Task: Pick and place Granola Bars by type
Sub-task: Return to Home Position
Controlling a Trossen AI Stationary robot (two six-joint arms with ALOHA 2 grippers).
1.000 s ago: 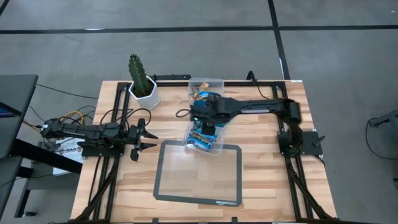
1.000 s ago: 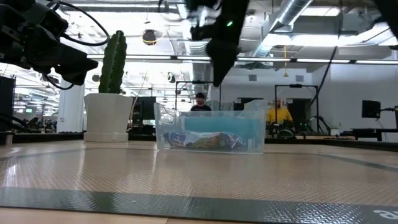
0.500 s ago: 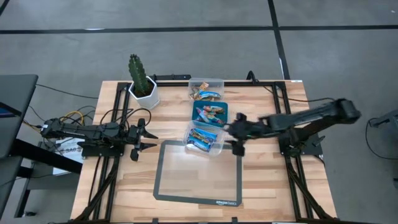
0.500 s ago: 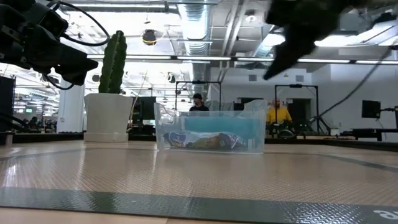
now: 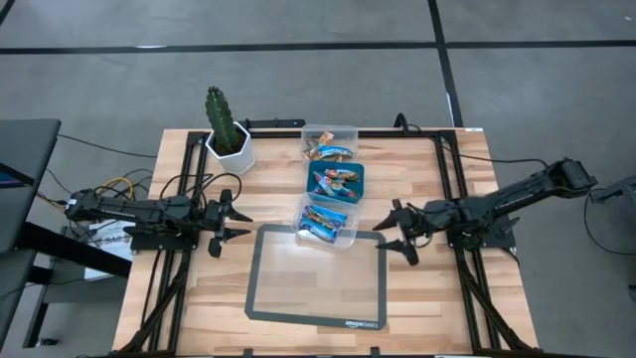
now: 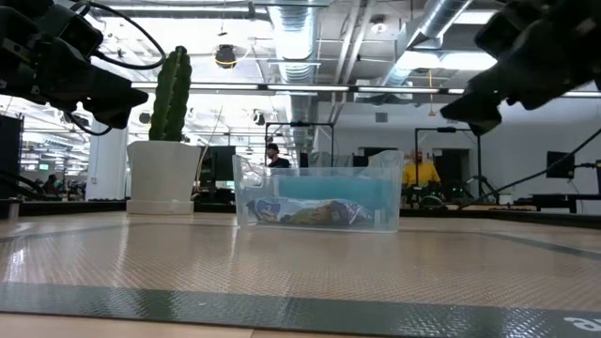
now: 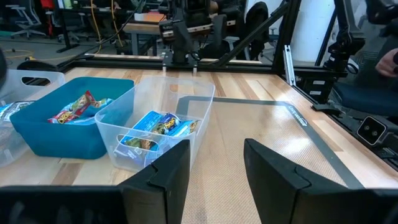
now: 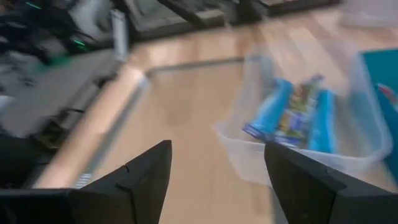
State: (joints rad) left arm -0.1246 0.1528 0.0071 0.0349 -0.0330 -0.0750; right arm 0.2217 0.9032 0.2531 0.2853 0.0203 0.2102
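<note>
Beside the clear bin [image 5: 353,227], right gripper [image 5: 402,233] hovers spread-fingered.

Granola Bars [image 8: 292,112] — print blurred | blue bin [image 8: 382,74] cut off by edge | far clear tub [image 7: 15,78] cut off

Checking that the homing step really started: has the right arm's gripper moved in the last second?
Yes. In the high view, the dark two-finger right gripper has swung rightward, from directly over the teal-blue plastic bin to a spot right of it.
</note>
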